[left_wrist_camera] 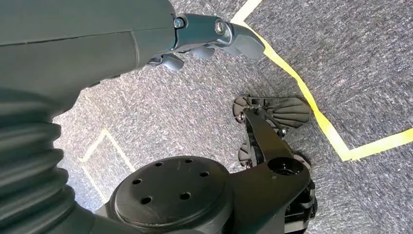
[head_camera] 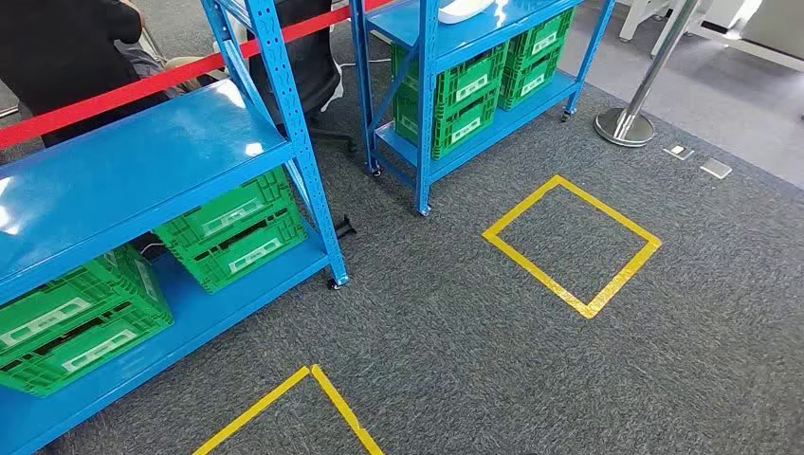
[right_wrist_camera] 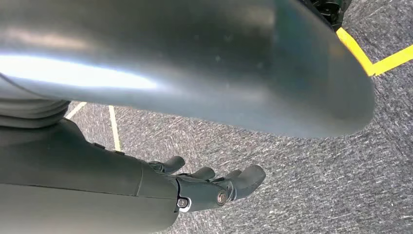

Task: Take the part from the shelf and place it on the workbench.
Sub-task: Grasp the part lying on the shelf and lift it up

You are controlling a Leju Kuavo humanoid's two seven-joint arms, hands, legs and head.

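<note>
Far left of the head view: a person (head_camera: 57, 47) in dark clothes, seated behind the red barrier tape (head_camera: 142, 85) stretched across the racks. Just in front, the near blue shelf (head_camera: 142, 166), glossy upper deck catching the light. Down on its lower deck, green crates (head_camera: 232, 237) in stacks, white labels facing out. Below that, on the grey carpet (head_camera: 455, 341), a yellow tape corner (head_camera: 337, 402) cut off by the picture's bottom edge.

Moving to the middle: the second blue shelf (head_camera: 424, 104), standing apart from the first. Up on its top deck, the white part (head_camera: 465, 11), resting there and half cropped by the upper edge, so shape hard to make out. Well apart from both hands. Under it, more stacked crates (head_camera: 450, 100), two columns side by side.

Further right: a yellow tape square (head_camera: 536, 273) on the carpet. Beyond it, a chrome stanchion (head_camera: 624, 126) on its round base, and just right of that, small metal floor plates (head_camera: 716, 169).

Now the hands, left first. In the left wrist view, the left hand (left_wrist_camera: 209, 41) hanging over the carpet, fingers loosely extended and slightly curled, gripping nothing. In the right wrist view, the right hand (right_wrist_camera: 214, 183) likewise low over the carpet, fingers (right_wrist_camera: 251, 175) relaxed and apart, nothing in its grasp.
</note>
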